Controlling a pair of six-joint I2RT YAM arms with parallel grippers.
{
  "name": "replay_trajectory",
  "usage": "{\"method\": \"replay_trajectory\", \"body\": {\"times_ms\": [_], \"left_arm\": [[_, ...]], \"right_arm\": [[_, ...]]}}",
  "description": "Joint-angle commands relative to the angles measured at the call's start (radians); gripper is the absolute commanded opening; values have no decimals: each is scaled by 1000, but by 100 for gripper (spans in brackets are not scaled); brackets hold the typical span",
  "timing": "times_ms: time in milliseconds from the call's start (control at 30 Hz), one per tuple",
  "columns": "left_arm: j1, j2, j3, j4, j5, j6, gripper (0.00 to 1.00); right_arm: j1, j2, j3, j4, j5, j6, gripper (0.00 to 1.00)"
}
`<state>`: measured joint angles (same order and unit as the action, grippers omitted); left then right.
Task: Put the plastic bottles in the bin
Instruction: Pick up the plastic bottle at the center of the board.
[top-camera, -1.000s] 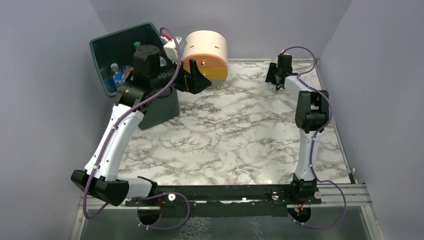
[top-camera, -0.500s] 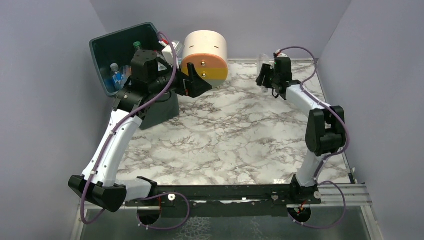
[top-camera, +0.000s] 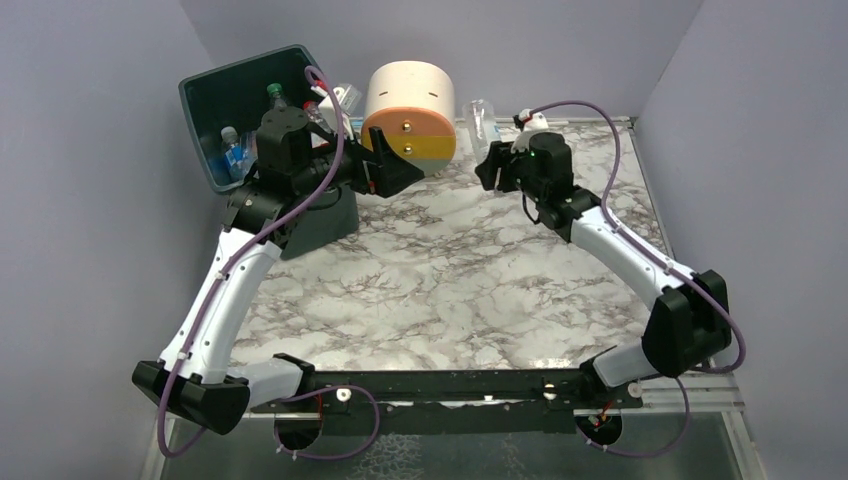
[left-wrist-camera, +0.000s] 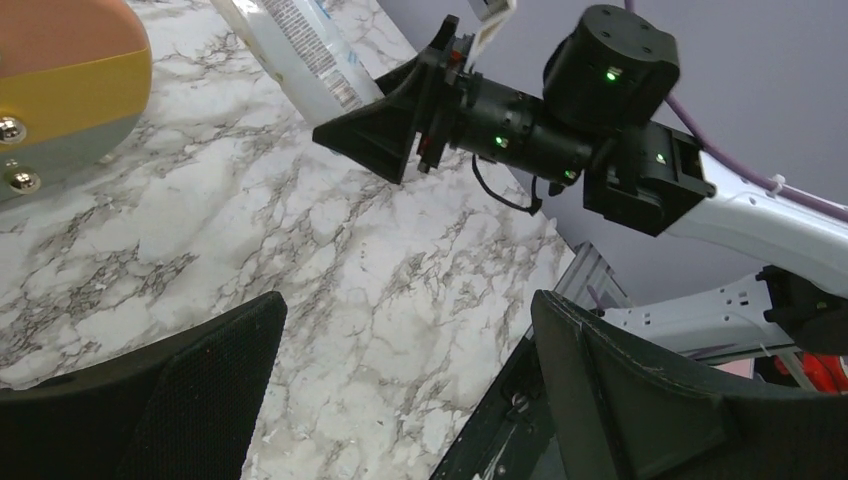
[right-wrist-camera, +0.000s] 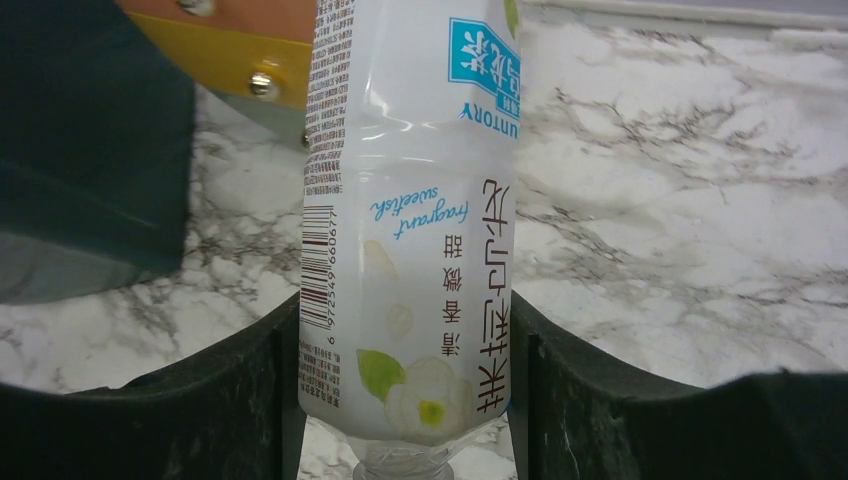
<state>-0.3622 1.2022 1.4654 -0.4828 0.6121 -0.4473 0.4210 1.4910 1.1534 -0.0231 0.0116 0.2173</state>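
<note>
The bin (top-camera: 240, 90) stands at the table's (top-camera: 450, 280) far-left corner, with a few bottles (top-camera: 232, 150) inside. Just beside it the left tool (left-wrist-camera: 400, 390) hangs with its fingers spread wide and nothing between them. Right of the round drawer unit (top-camera: 410, 105), the right tool (right-wrist-camera: 408, 335) is clamped on a pale, translucent bottle (right-wrist-camera: 410, 200) with blue label print, probably near its neck, held off the table. This is the carry step. Next, the bottle must pass the drawer unit, reach above the bin, and be released.
</note>
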Motion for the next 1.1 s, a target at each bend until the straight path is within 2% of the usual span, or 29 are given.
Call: {"method": "replay_trajectory", "body": {"times_ms": [0, 433, 800, 1067], "left_arm": [[-3, -23, -19, 70, 26, -41, 99], [-3, -33, -10, 190, 44, -155, 99], [-3, -3, -38, 403, 71, -285, 99], [-5, 16, -36, 431, 36, -246, 99]], "right_arm": [[81, -90, -29, 61, 41, -48, 50], [210, -376, -252, 355, 59, -62, 51], [280, -412, -307, 535, 15, -24, 51], [300, -404, -300, 587, -2, 15, 52]]}}
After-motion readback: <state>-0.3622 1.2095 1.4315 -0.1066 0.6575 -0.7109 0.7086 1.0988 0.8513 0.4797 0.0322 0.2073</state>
